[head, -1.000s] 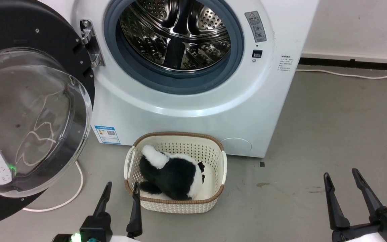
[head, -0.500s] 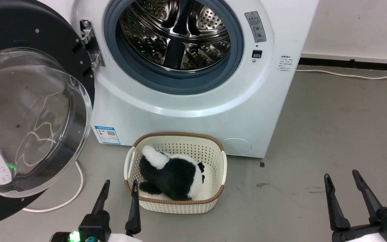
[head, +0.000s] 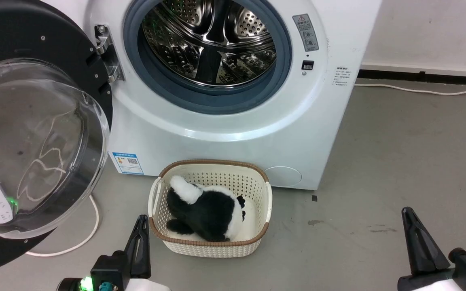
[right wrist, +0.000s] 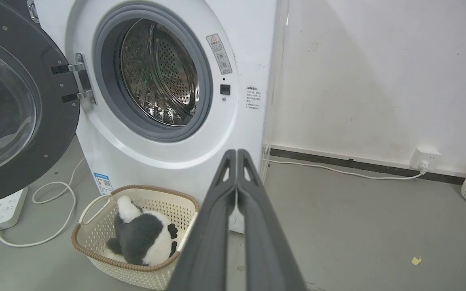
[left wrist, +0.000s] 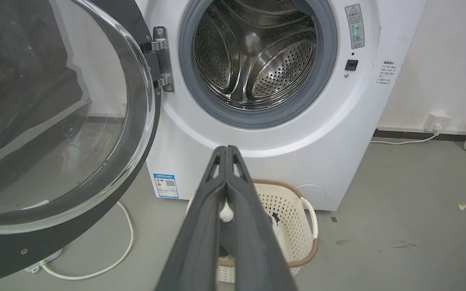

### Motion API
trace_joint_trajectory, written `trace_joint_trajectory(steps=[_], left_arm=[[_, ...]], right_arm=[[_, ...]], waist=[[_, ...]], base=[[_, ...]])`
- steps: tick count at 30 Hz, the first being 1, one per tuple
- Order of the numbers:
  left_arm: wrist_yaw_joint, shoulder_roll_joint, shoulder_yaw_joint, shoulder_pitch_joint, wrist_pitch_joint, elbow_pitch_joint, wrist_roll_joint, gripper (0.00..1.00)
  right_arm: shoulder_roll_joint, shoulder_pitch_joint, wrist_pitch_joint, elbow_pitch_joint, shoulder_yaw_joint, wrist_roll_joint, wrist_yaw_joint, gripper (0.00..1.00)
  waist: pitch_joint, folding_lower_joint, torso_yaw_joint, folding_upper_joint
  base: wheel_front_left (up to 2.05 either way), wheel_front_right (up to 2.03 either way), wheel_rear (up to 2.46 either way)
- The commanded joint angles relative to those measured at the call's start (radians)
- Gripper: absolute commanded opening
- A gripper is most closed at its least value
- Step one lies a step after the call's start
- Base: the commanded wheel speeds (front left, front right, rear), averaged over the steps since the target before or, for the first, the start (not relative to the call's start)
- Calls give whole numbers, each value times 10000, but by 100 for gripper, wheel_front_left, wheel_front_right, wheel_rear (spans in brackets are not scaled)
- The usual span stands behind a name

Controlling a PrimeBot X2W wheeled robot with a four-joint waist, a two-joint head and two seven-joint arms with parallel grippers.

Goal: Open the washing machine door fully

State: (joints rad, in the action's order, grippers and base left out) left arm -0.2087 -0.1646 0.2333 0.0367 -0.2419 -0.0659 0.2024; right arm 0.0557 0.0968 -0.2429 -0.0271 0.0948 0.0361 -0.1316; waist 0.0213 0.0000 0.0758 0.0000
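1. Washing machine [head: 225, 137], a big white front-loading box, stands on the grey floor by a pale wall. Its perforated steel drum [head: 212, 40] and blue-grey rubber gasket [head: 217, 101] are fully exposed.
2. Washing machine door [head: 34, 149], a large round matte-black panel with a bulging clear glass bowl, hangs from a metal hinge [head: 109, 52] on the left of the opening. It is swung well away from the opening, with the bowl side facing the robot.
3. Cream perforated plastic basket with a brown rim [head: 212, 248] sits on the floor just in front of the machine.
4. Black-and-white plush toy [head: 204, 210] lies inside that basket.
5. Left gripper [head: 141, 220] hangs just left of the basket with its dark fingers pressed together, holding nothing.
6. Right gripper [head: 409, 214] is well apart over bare floor, likewise pinched closed and empty.
7. White power strip [right wrist: 4, 210] and its looping white cable [head: 91, 226] lie below the door.
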Motion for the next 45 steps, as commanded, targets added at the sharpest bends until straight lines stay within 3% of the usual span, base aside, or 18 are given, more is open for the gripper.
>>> trace_joint_trajectory(steps=[1,45], left_arm=[[56,76,-101,-30,74,47,-137,0],[817,476,-936,-156,952,276,-844,0]], right_arm=[[-4,-75,68,20,-23,-28,1,0],[-23,-409,952,114,-369,-153,4,0]], waist=[[-3,0,-12,0],[-82,0,-291,0]], base=[[0,0,0],[0,0,0]])
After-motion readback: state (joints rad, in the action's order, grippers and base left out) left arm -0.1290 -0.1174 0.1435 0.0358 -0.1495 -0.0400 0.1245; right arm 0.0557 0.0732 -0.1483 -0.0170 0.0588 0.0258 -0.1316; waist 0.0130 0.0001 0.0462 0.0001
